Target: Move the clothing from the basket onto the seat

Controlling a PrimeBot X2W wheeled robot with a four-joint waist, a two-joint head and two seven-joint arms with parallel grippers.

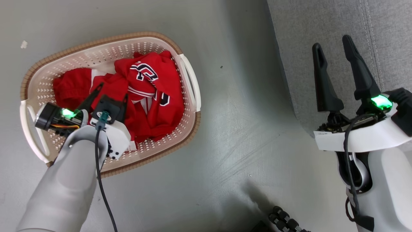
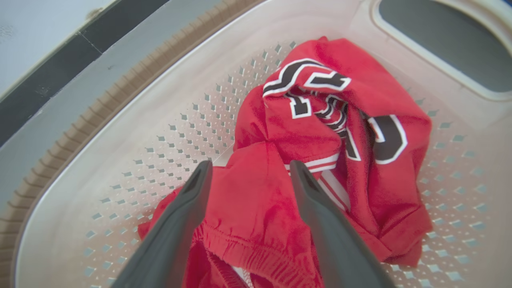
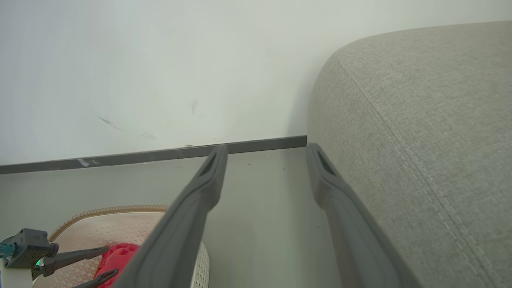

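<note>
left gripper (image 2: 250,166): parted, inside basket (image 1: 38,87), astride a fold of clothes (image 1: 151,96) | right gripper (image 1: 331,42): parted, empty, over sofa (image 1: 322,19) edge | clothes: heaped in basket on floor (image 1: 241,129), apart from sofa

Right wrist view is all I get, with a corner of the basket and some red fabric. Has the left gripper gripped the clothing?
Observer: Not yet. The left wrist view has the left gripper open, its fingers either side of a raised fold of the red clothing.
Operator: Anything on the sofa so far?
Observer: No. In the head view all the red fabric lies inside the basket; none is on the part of the grey sofa in view.
</note>
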